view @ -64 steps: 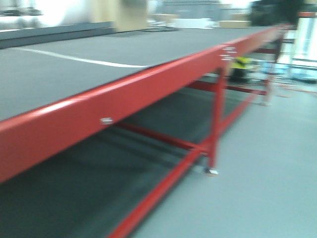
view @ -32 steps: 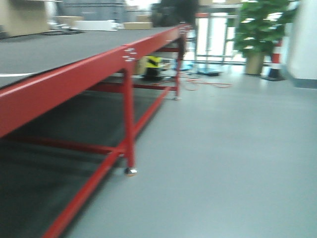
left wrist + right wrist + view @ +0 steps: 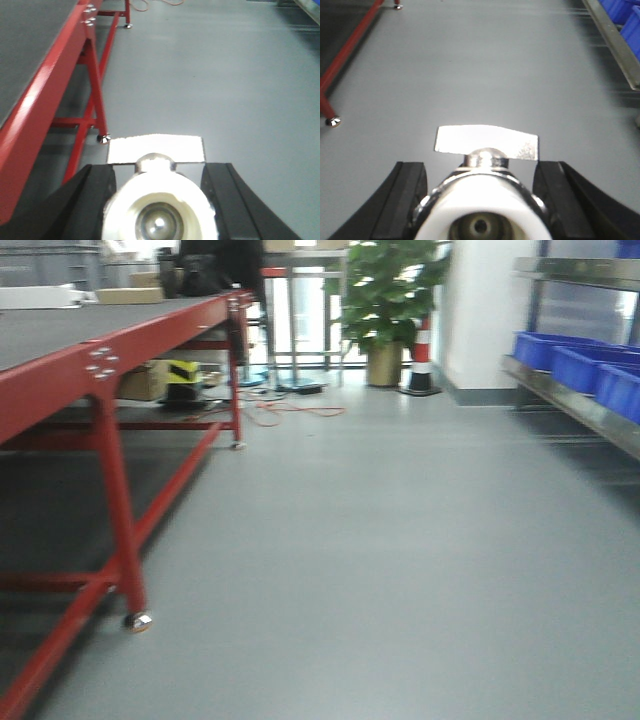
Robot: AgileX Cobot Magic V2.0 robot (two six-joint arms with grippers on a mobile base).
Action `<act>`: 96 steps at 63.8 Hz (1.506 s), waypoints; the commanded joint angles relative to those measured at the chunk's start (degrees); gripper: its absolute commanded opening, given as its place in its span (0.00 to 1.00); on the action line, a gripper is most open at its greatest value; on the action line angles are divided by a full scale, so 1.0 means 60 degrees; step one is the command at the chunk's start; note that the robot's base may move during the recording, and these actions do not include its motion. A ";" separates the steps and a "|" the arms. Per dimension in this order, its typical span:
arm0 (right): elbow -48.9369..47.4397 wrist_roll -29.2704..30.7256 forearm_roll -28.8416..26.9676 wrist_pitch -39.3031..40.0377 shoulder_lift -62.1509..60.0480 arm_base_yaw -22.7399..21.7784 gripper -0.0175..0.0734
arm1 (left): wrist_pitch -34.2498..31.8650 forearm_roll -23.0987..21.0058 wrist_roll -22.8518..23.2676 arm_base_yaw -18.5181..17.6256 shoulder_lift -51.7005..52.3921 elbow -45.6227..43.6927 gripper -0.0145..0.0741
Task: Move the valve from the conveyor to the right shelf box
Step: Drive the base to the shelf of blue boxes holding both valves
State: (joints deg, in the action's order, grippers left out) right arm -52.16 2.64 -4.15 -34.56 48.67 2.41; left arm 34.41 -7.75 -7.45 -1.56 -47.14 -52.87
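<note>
In the left wrist view a valve (image 3: 159, 202) with a white round body, a metal ball inside and a flat silvery handle sits between the black fingers of my left gripper (image 3: 160, 172), which is shut on it. Another valve (image 3: 482, 205), chrome and white with a flat handle, is clamped in my right gripper (image 3: 481, 167). The conveyor (image 3: 40, 330), a grey belt in a red frame, runs along the left (image 3: 30, 45). On the right stands a metal shelf (image 3: 575, 405) holding blue boxes (image 3: 560, 352), also at the upper right of the right wrist view (image 3: 620, 10).
Grey floor lies between conveyor and shelf. A red conveyor leg (image 3: 118, 530) with a metal foot stands near left. Far back are a potted plant (image 3: 385, 290), a red-white cone (image 3: 422, 355), orange cables (image 3: 290, 412) and a yellow-black object (image 3: 183, 375) under the conveyor.
The front view has swung to the right: the conveyor slid from filling the frame to the left edge, and the aisle, plant and blue-box shelf came into view.
</note>
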 commanded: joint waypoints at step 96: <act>-0.0080 -0.0015 0.0050 0.0699 -0.0126 0.0000 0.01 | -0.0497 -0.0080 -0.0044 -0.0052 0.0093 -0.0056 0.04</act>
State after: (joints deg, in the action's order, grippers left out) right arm -52.16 2.64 -4.27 -34.56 48.67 2.41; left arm 34.41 -7.65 -7.45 -1.56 -47.14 -52.87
